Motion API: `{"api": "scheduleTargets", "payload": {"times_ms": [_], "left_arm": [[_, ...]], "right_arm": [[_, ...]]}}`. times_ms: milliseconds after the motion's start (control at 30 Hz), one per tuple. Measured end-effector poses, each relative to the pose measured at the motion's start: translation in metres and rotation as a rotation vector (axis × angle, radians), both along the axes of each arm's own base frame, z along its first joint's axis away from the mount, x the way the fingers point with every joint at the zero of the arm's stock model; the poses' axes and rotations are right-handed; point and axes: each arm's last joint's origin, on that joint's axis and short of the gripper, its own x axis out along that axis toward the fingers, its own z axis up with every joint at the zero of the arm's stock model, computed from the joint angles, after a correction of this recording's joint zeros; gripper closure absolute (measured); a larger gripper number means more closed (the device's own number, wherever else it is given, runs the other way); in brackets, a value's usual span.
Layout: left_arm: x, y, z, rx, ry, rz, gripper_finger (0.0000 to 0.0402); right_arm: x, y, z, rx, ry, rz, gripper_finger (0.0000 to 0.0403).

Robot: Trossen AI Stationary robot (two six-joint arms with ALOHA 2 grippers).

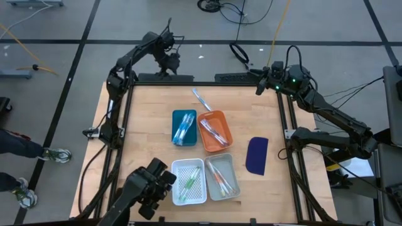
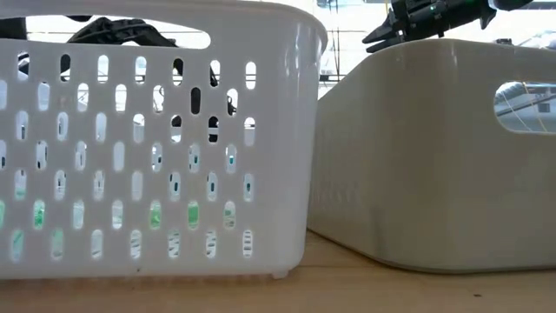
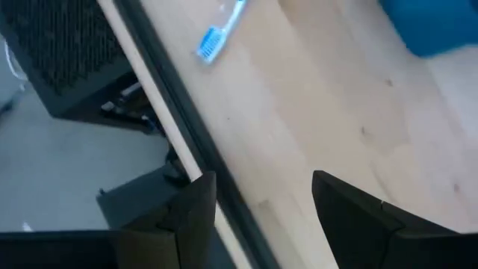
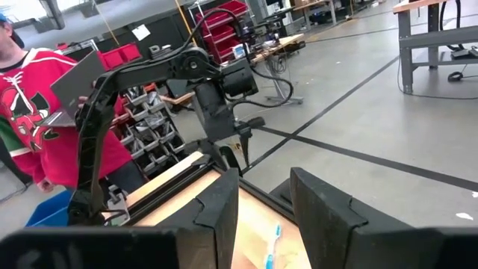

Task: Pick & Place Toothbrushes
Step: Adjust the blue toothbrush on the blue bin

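Nearest the low camera stand two trays side by side: a white slotted tray [image 2: 156, 148] and a plain grey tray [image 2: 434, 148], their walls almost touching. From above, four trays cluster mid-table on the wooden table [image 1: 144, 119]: a blue tray [image 1: 184, 127] and an orange tray [image 1: 215, 130] behind, the white and grey ones in front, each holding toothbrushes [image 1: 213, 132]. One loose blue-and-white toothbrush [image 1: 201, 100] lies on the bare wood just behind the blue and orange trays, well apart from both grippers. A dark blue flat oblong piece [image 1: 257, 156] lies to the right of the trays. The left gripper [image 1: 171, 61] hovers over the table's far edge, fingers [image 3: 187, 217] parted and empty. The right gripper [image 1: 260, 85] hangs at the far right corner, fingers [image 4: 224, 213] also apart, holding nothing. A person in a red jersey [image 4: 45, 119] stands beyond the table.
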Motion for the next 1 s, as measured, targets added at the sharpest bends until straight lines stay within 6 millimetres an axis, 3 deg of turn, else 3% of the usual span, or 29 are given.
{"api": "scheduleTargets", "payload": {"times_ms": [200, 333, 633, 1000], "left_arm": [[-0.002, 0.012, -0.006, 0.023, -0.161, -0.082, 0.0179], [0.006, 0.012, -0.020, 0.031, -0.114, -0.131, 0.0179], [0.007, 0.003, -0.020, -0.034, -0.134, -0.181, 0.0179], [0.050, -0.026, -0.021, -0.024, -0.077, -0.226, 0.0179]], "right_arm": [[0.000, 0.000, 0.000, 0.006, -0.004, -0.002, 0.0287], [0.000, 0.000, 0.000, 0.006, -0.003, -0.001, 0.0287], [0.000, 0.000, 0.000, 0.007, -0.004, -0.004, 0.0287], [0.000, 0.000, 0.000, 0.008, -0.003, -0.004, 0.0287]]}}
